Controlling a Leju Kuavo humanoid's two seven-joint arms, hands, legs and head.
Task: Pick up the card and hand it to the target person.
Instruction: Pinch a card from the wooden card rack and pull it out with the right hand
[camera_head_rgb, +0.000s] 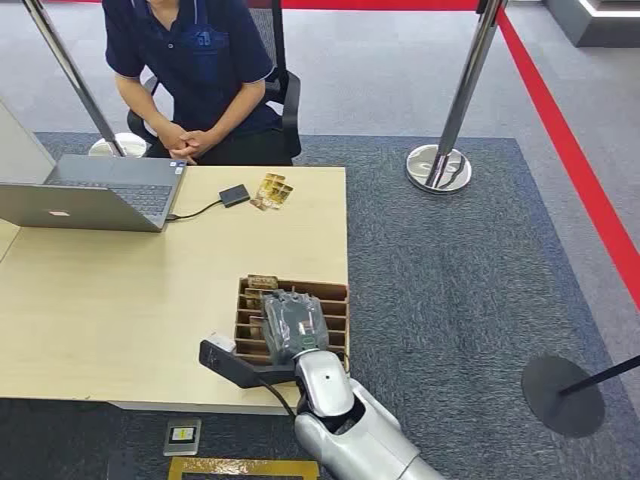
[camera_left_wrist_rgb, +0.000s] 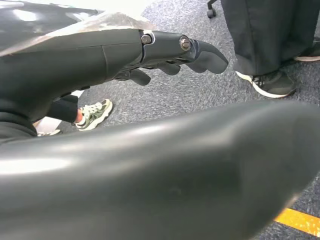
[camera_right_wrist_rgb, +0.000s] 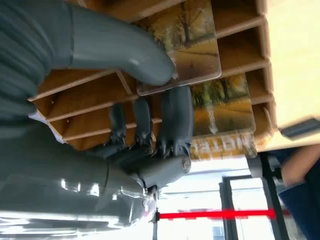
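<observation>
My right hand (camera_head_rgb: 296, 325) is over the wooden rack (camera_head_rgb: 336, 292) at lower centre, pinching a card (camera_right_wrist_rgb: 186, 47) between thumb and fingers. Lift it straight out of its slot. My left hand (camera_left_wrist_rgb: 158, 50) hangs released.

Card (camera_right_wrist_rgb: 185, 42): glossy, printed with an autumn tree scene, tilted in a slot of the wooden rack (camera_head_rgb: 332, 293) at the desk's (camera_head_rgb: 113, 290) near right corner.
</observation>
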